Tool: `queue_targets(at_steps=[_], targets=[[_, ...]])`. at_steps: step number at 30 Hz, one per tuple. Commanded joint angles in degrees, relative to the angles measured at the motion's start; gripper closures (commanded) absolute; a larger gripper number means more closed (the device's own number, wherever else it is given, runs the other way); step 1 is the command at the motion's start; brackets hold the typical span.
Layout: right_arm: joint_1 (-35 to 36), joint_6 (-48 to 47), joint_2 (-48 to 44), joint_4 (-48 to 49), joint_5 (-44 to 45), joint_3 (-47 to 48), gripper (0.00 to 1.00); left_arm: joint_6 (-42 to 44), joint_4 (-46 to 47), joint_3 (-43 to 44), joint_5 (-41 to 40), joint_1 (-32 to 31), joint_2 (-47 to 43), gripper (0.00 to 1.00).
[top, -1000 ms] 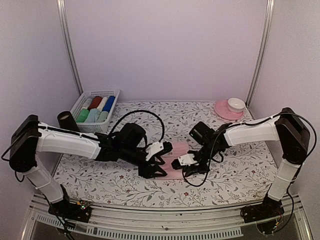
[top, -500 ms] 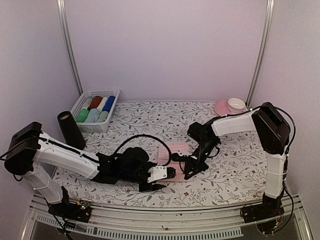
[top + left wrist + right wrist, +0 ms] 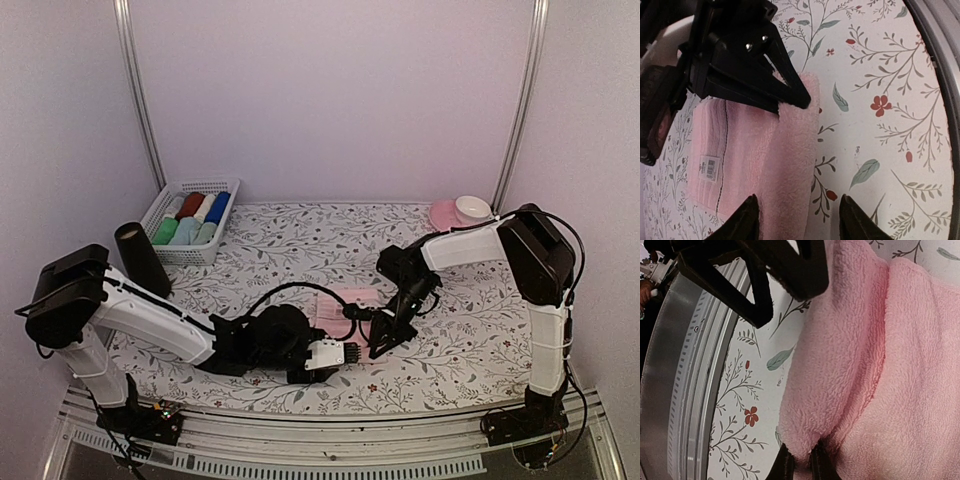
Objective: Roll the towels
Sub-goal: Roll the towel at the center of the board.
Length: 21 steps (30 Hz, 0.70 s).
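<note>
A pale pink towel [image 3: 345,303] lies flat on the flowered table, its near edge folded over into a thick lip [image 3: 790,150]. My right gripper [image 3: 801,464] is shut on the end of that lip, pinching the pink towel [image 3: 865,365]; seen from above, the right gripper [image 3: 380,345] sits at the towel's front right corner. My left gripper [image 3: 799,220] is open, one finger over the towel [image 3: 740,150], the other over bare tablecloth, straddling the lip without gripping it. In the top view, this left gripper [image 3: 349,351] is low at the towel's near edge.
A white basket [image 3: 230,190] at the back left holds several rolled cloths in green, red, white and blue. A dark cylinder [image 3: 140,258] stands in front of it. A pink saucer with a white cup [image 3: 462,212] is at the back right. The metal front rail [image 3: 680,365] runs close by.
My left gripper has drawn back toward the front edge, narrowing slightly. The right arm has folded in, its gripper staying shut on the towel's near edge.
</note>
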Motion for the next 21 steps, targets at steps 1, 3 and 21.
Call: queue_targets(at_steps=[1,3,21], targets=[[-0.26,0.39,2.05,-2.15,1.53,0.33,0.95,2.36,3.71,0.20,-0.66,-1.50,0.51,0.46],[-0.26,0.41,2.05,-2.14,1.64,0.33,0.95,2.42,2.60,1.10,-1.13,-1.56,1.58,0.46],[-0.27,0.15,2.12,-2.40,1.96,0.33,0.95,1.64,0.66,3.99,-9.98,-0.79,8.81,0.66]])
